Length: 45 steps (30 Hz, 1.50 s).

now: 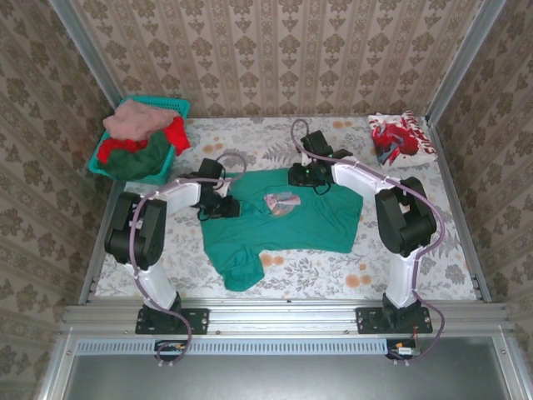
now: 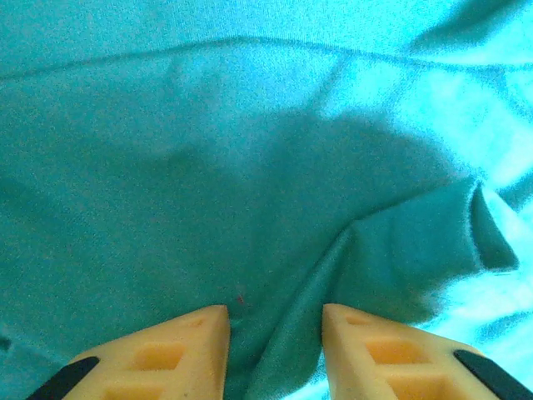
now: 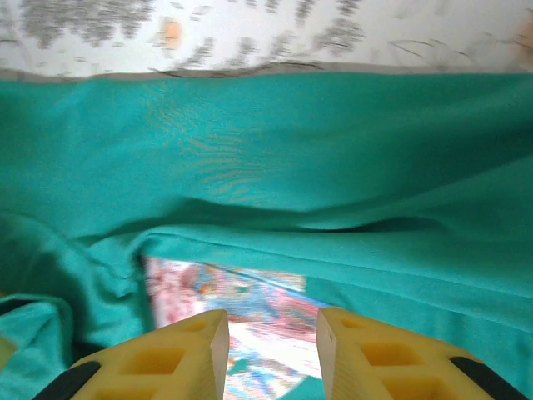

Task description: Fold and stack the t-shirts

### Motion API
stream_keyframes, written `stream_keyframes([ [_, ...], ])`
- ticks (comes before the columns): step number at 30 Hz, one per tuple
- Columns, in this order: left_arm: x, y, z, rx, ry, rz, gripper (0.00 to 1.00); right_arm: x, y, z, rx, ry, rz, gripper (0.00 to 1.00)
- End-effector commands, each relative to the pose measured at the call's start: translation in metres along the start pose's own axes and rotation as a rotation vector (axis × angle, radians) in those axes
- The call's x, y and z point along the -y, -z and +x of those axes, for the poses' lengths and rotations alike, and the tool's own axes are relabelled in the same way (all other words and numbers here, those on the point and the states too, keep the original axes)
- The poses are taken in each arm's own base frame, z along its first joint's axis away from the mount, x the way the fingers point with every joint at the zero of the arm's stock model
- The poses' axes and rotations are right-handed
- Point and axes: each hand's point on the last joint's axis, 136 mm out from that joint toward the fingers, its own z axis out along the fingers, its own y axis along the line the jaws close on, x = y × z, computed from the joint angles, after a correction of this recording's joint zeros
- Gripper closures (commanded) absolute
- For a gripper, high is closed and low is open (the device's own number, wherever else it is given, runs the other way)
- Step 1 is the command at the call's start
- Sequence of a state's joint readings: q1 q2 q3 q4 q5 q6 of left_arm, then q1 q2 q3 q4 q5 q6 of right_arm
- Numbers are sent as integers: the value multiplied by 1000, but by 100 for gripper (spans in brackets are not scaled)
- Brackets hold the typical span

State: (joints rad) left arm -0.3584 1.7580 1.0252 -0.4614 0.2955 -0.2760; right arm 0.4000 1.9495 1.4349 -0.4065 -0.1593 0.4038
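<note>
The teal t-shirt point(image 1: 291, 221) lies spread on the table point(image 1: 416, 267). The left gripper point(image 2: 273, 317) straddles a fold, grip unclear. The right gripper point(image 3: 271, 321) sits with jaws apart.

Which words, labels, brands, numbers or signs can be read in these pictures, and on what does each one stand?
No text can be read in any view.
Chest print on the teal t-shirt: pink and pale shapes, too blurred to tell whether they include letters.
Red-and-white t-shirt: a pattern, too small to make out any letters.
</note>
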Motion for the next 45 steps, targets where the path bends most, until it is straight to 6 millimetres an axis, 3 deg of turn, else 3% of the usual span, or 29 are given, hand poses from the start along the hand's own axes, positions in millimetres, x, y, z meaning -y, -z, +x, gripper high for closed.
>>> stream_keyframes([
  [1,5,16,13,29,-16,38,65,22,10,5,-2,-27,50,64],
  [10,12,53,27,199,-22,77,61,35,13,10,3,-44,60,64],
  [14,11,67,-3,341,3,67,49,38,10,8,6,-49,63,64],
  [16,4,63,-25,350,50,24,49,43,8,6,7,-60,73,64],
  [19,2,37,-56,265,98,24,60,60,8,3,14,-77,122,64],
  [22,16,11,-66,205,83,62,59,82,8,0,17,-104,177,64],
  [25,31,-1,-56,186,19,75,57,100,-1,1,-10,-135,201,64],
  [30,57,-2,-18,225,-134,194,56,125,-14,9,-63,-189,231,64],
  [36,54,0,23,211,-160,248,57,141,-15,14,-79,-231,243,64],
  [40,54,11,34,255,-169,265,56,146,-17,17,-89,-241,253,64],
  [45,65,37,33,358,-221,309,50,148,-16,15,-97,-250,259,64],
])
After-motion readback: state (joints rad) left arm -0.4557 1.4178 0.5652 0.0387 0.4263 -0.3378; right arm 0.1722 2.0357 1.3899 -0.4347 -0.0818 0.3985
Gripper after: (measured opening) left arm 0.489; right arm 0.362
